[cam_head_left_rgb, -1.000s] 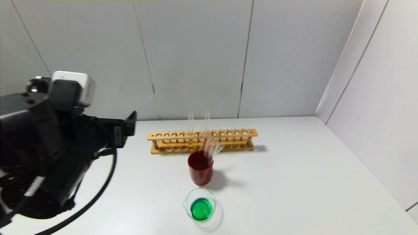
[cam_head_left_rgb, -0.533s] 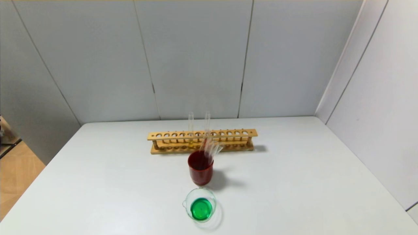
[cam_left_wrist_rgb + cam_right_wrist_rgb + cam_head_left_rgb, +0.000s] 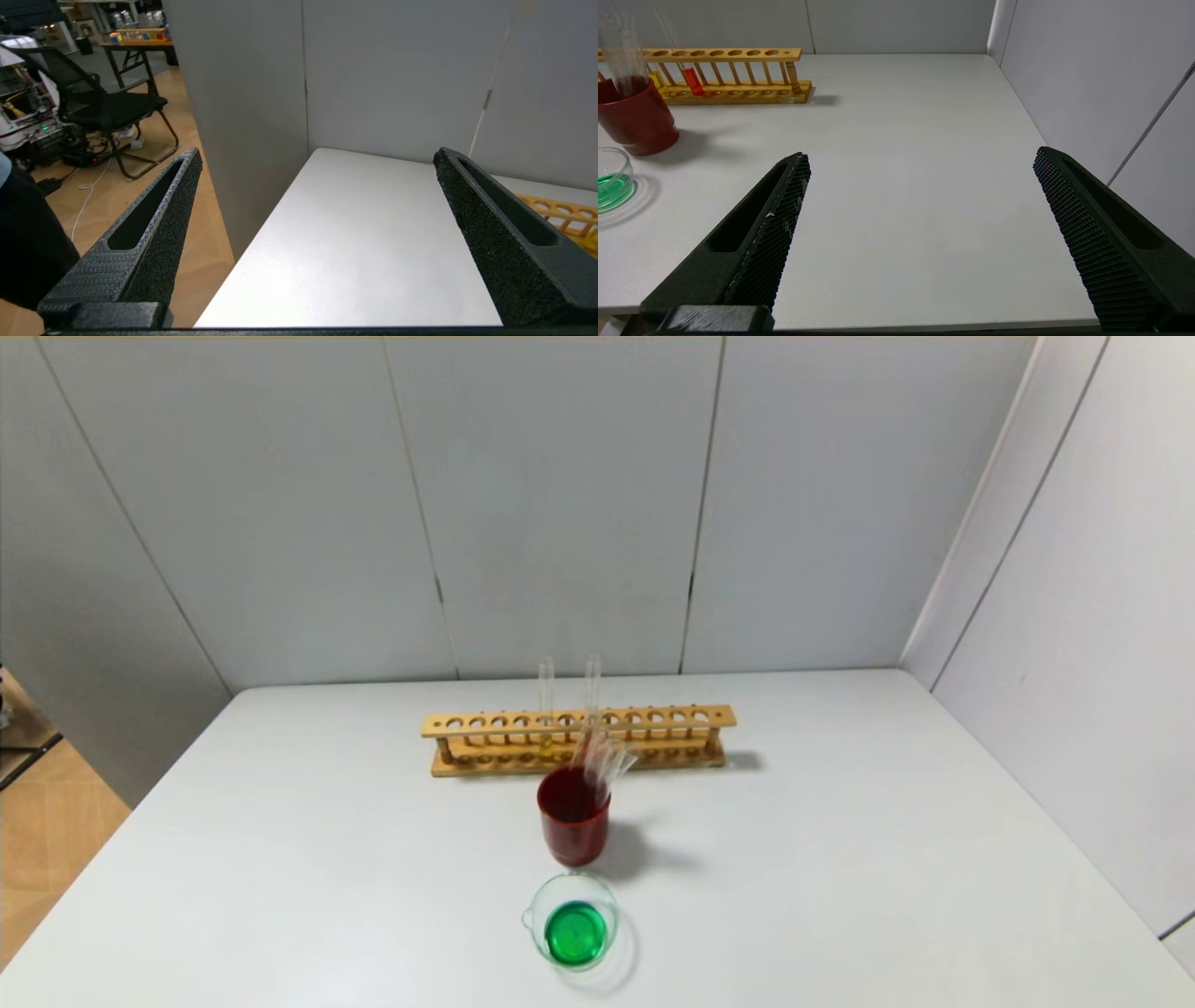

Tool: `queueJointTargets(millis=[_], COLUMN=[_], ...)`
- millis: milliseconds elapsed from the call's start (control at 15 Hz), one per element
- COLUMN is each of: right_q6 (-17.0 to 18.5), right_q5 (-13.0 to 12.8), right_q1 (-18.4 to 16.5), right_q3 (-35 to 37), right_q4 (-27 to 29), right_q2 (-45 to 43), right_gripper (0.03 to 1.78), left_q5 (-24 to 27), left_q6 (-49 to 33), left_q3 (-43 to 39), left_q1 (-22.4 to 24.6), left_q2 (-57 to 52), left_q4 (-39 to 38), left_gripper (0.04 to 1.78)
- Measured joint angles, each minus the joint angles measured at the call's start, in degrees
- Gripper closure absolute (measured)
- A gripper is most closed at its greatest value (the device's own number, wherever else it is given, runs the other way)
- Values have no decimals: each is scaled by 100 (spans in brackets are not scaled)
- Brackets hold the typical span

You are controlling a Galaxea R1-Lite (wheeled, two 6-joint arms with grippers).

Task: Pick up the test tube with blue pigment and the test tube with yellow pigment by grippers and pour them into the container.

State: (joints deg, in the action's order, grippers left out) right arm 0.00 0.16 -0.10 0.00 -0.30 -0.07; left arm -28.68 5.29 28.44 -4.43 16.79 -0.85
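Note:
The container [image 3: 572, 924], a squat clear beaker with a spout, stands near the table's front middle and holds green liquid; it also shows in the right wrist view [image 3: 612, 179]. The test tube with blue pigment is out of view and the test tube with yellow pigment is in the rack. Neither arm shows in the head view. My left gripper [image 3: 317, 153] is open and empty over the table's left near edge. My right gripper [image 3: 922, 154] is open and empty over the right near edge, well apart from the container.
A wooden rack [image 3: 653, 717] at the back holds a dull amber-tipped tube [image 3: 657, 81] and an orange-red tipped tube [image 3: 693, 81]. A red cup [image 3: 572, 831] with several clear tubes stands between rack and beaker. Wall panels close the back and right sides.
The left arm, which filled the left of the head view a second ago, has pulled back out of that view. Nothing on the table has moved.

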Motion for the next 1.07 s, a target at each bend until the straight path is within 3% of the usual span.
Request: queueJointTargets(millis=[133,333,667,867,1067], right_q6=[0,0,0,0,0], right_q5=[0,0,-2,0,0], right_q1=[0,0,0,0,0], right_q3=[0,0,0,0,0], right_q4=[-2,-2,0,0,-2], right_q2=[0,0,0,0,0], right_gripper=[6,6,6,6,6], left_q5=[304,969,2934,3094,2816], left_q6=[-6,-367,-1548,-1273,-877], left_q3=[16,-375,-1425,-2338,-2782], left_q1=[413,555,483,472,473], left_q2=[-185,-616,-1492,-1643,-1679], left_q4=[129,245,193,-46,-143], left_gripper=[7,7,7,7,7])
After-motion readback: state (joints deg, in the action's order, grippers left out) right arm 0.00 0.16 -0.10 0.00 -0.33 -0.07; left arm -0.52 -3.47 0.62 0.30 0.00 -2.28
